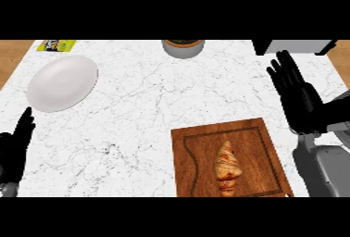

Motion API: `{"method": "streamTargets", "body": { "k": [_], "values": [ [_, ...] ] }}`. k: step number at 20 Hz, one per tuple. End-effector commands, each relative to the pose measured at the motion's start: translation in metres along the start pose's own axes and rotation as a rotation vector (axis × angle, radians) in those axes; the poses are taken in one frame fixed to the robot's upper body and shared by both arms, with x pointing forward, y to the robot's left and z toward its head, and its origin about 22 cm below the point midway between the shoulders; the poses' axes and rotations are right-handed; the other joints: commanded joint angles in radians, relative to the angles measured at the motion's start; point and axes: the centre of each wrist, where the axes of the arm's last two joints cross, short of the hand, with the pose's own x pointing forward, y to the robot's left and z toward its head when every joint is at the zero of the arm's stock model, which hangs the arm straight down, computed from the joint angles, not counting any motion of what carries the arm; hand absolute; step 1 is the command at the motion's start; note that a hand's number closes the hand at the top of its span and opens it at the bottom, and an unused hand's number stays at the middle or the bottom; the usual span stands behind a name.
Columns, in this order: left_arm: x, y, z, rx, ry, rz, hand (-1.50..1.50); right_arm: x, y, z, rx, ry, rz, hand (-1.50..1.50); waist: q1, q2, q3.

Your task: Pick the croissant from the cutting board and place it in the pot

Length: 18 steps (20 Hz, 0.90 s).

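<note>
While both hands stay clear of the work, the white marble desk (150, 102) carries everything. Wooden cutting board (205, 157) sits at the lower right, cut off by the near edge. White oval plate (61, 83) lies far left. Right hand (301, 99) hovers beside the board's upper right, fingers straight, holding nothing. Left hand (17, 143) rests at the left edge, fingers straight up, holding nothing. Potted plant stands at the far edge, partly cropped. Croissant (228, 167) lies lengthwise on the board, untouched.
</note>
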Motion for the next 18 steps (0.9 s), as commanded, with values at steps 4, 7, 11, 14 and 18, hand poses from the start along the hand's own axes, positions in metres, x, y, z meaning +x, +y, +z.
{"method": "streamTargets", "body": {
  "k": [4,7,11,14,18],
  "values": [
    [0.015,-0.057,0.015,-0.301,-0.048,0.099,0.00,-0.037,0.045,0.026,0.090,0.199,0.437,1.50,-0.029,0.021,-0.016],
    [0.015,-0.068,0.020,-0.361,-0.033,0.121,0.00,-0.024,-0.014,0.019,0.067,0.167,0.937,1.50,-0.070,0.007,-0.066],
    [0.011,-0.089,0.029,-0.471,0.022,0.200,0.00,-0.011,0.049,0.030,-0.119,-0.312,0.879,-1.50,-0.089,-0.003,-0.016],
    [0.008,-0.097,0.036,-0.530,0.031,0.208,0.00,-0.016,0.086,0.068,-0.154,-0.432,0.816,-1.50,-0.088,-0.003,-0.012],
    [0.018,-0.092,0.023,-0.534,0.003,0.195,0.00,-0.019,0.128,0.102,-0.149,-0.354,0.900,-1.50,-0.063,0.004,-0.013]
  ]
}}
